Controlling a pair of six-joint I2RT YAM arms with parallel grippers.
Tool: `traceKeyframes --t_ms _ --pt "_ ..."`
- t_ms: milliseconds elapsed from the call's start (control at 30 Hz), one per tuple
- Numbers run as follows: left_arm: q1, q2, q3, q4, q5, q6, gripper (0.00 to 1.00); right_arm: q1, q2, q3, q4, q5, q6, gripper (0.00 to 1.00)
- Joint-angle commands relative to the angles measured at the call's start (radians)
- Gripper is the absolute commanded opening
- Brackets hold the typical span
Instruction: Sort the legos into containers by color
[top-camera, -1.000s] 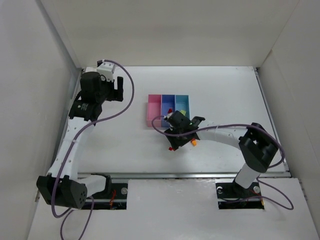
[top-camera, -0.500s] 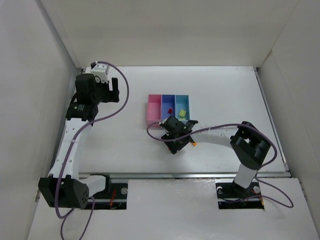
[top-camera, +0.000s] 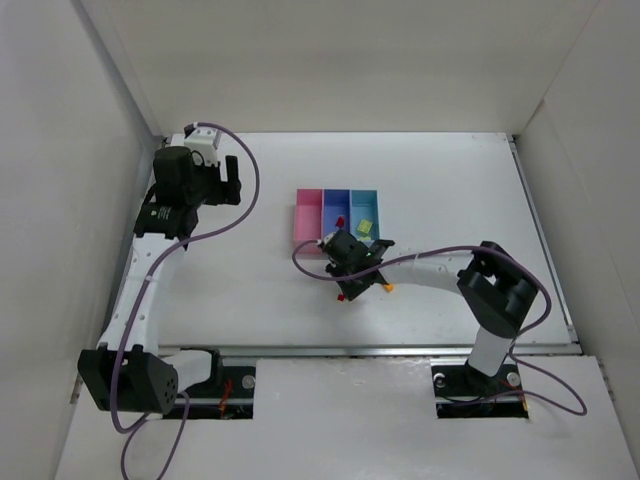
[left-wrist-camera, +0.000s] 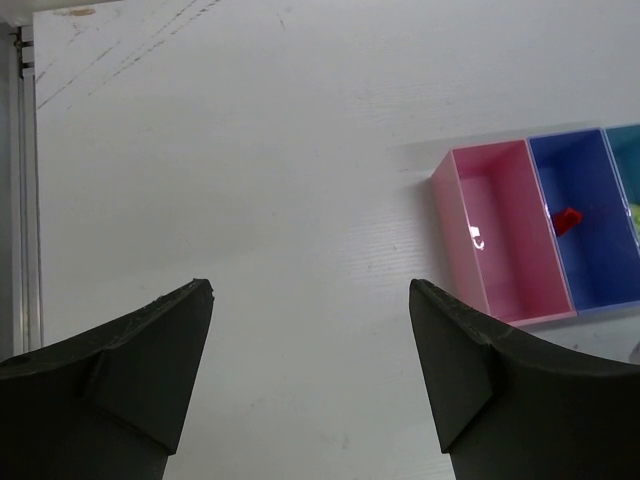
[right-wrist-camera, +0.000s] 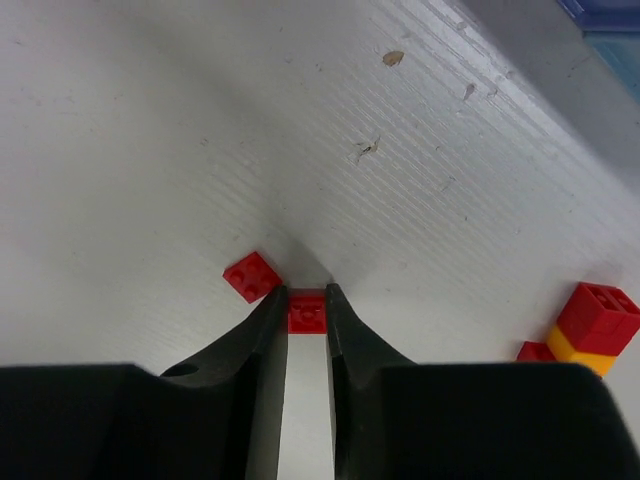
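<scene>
My right gripper (right-wrist-camera: 306, 296) is shut on a small red lego (right-wrist-camera: 307, 313) down at the table surface, one finger on each side of it. A second red lego (right-wrist-camera: 252, 275) lies just left of the fingertips. A red lego stacked on an orange-yellow one (right-wrist-camera: 592, 326) stands at the right, with another red piece (right-wrist-camera: 535, 351) beside it. In the top view the right gripper (top-camera: 345, 287) is just in front of the bins: pink (top-camera: 305, 217), medium blue (top-camera: 333, 203) holding a red lego (top-camera: 341, 219), light blue (top-camera: 366, 203) holding the yellow-green lego (top-camera: 364, 228). My left gripper (left-wrist-camera: 310, 292) is open and empty, far left.
The left wrist view shows the pink bin (left-wrist-camera: 500, 235) and the medium blue bin (left-wrist-camera: 590, 260) with its red lego (left-wrist-camera: 567, 219). White walls enclose the table on three sides. The right arm's purple cable (top-camera: 310, 250) loops beside the bins.
My right gripper has moved slightly down onto the loose red legos and now grips one. The left arm shifted slightly.
</scene>
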Motion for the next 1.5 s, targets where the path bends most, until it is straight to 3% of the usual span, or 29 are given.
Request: traceKeyframes --t_ms 0,67,200,433,767,1067,1267,1400,1467 --pt "0.006 -0.008 0.014 0.033 0.014 -0.013 0.77 0.003 0.010 -0.013 0.033 -0.012 0.009 0.21" --pt "0.015 -0.017 0.014 0.033 0.014 -0.013 0.77 0.003 -0.012 -0.024 0.033 -0.012 0.009 0.11" --pt "0.015 -0.017 0.005 0.033 0.014 -0.013 0.77 0.003 -0.060 0.006 -0.016 -0.002 0.018 0.04" --pt "0.015 -0.017 -0.004 0.043 0.014 -0.013 0.77 0.003 -0.094 0.073 -0.068 0.024 0.029 0.01" --pt "0.025 -0.026 -0.004 0.043 0.014 -0.013 0.77 -0.008 -0.117 0.339 -0.131 0.117 0.029 0.01" --pt "0.055 -0.046 -0.004 0.043 0.005 -0.013 0.77 -0.206 0.071 0.596 -0.131 0.105 0.031 0.01" --pt "0.073 -0.046 -0.004 0.043 0.005 -0.013 0.77 -0.215 0.174 0.653 -0.131 0.085 0.001 0.01" --pt "0.073 -0.037 -0.004 0.043 0.005 -0.013 0.77 -0.226 0.205 0.662 -0.131 0.094 0.001 0.11" --pt "0.073 -0.037 -0.004 0.043 0.005 -0.013 0.77 -0.226 0.205 0.662 -0.131 0.103 -0.008 0.21"
